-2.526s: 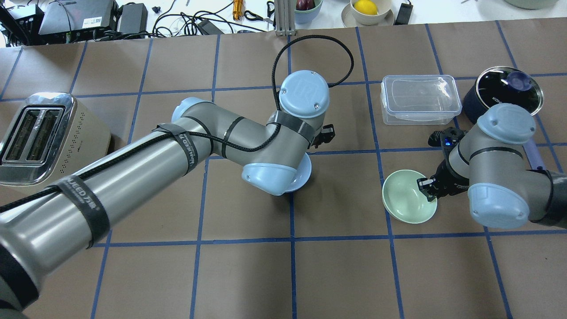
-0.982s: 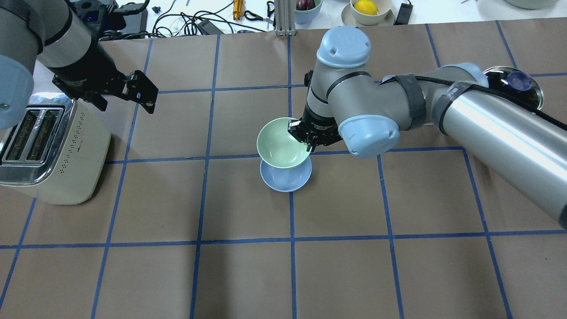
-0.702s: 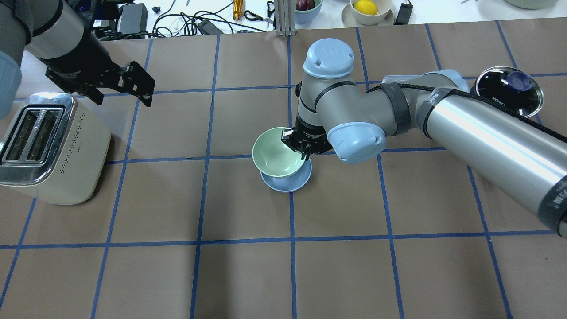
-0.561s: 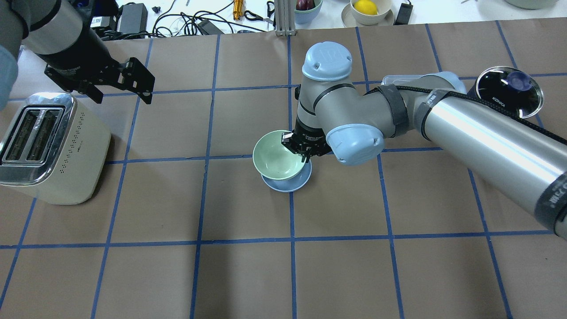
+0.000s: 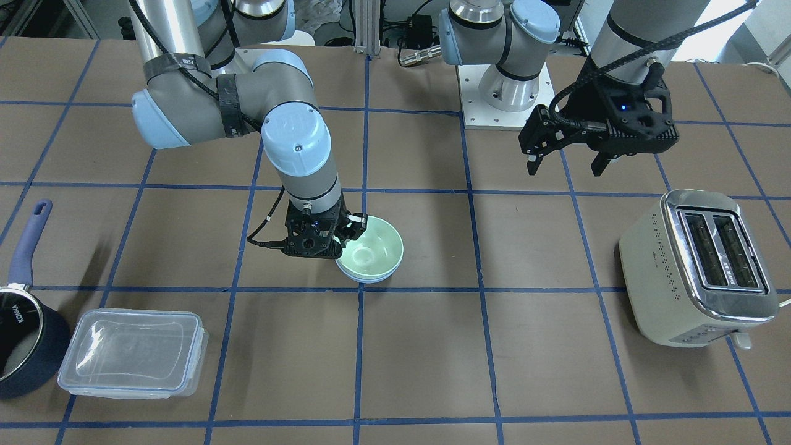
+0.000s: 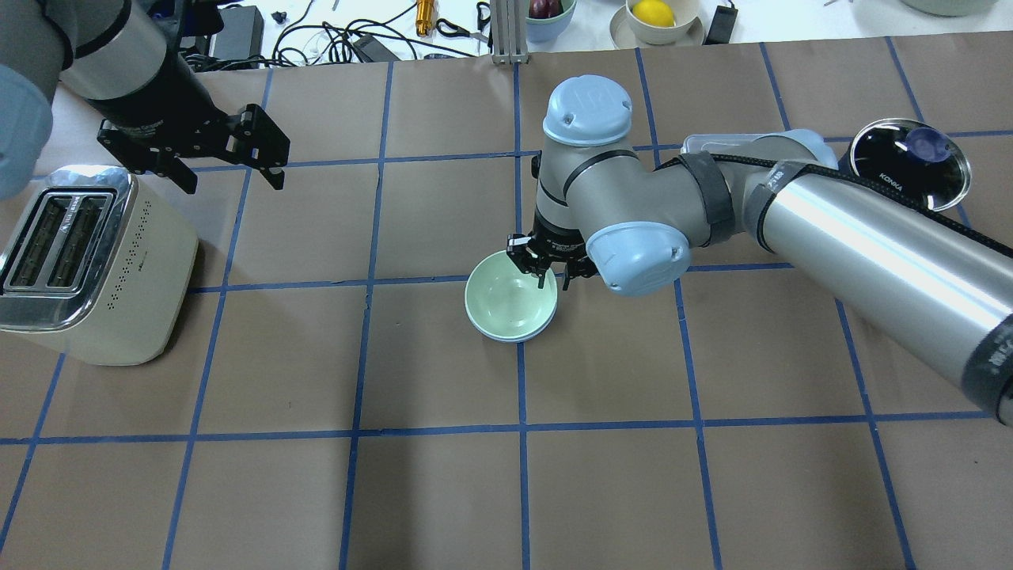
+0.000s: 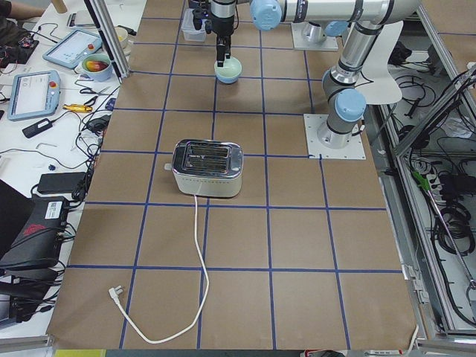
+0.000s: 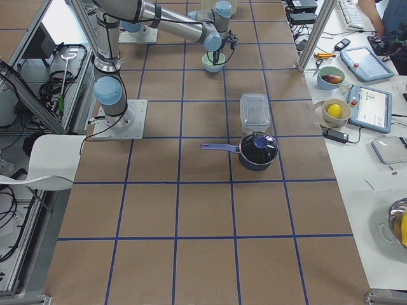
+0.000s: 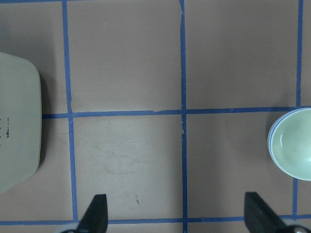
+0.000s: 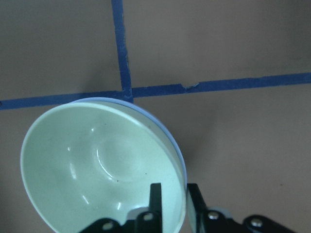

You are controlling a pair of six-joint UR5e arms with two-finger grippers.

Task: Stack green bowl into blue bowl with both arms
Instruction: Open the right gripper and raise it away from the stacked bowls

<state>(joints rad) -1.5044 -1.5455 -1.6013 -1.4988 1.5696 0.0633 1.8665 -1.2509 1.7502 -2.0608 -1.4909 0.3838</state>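
Note:
The pale green bowl (image 6: 510,301) sits level inside the light blue bowl (image 6: 514,338) near the table's middle, with only a thin blue rim showing. The two bowls also show in the front view, green (image 5: 371,253) over blue (image 5: 364,279). My right gripper (image 6: 542,269) is at the stack's far right rim. In the right wrist view its jaws (image 10: 174,194) stand slightly apart, one finger inside the green bowl (image 10: 97,165), one outside the blue rim (image 10: 165,128). My left gripper (image 6: 229,154) is open and empty, raised near the toaster.
A cream toaster (image 6: 87,261) stands at the left edge. A clear lidded container (image 5: 133,352) and a dark navy saucepan (image 5: 18,340) sit on the robot's right side. Cables and bowls of fruit lie beyond the table's far edge.
The right arm brought the green bowl from the right and set it down into the blue bowl, where it now lies level. The left arm withdrew toward the toaster.

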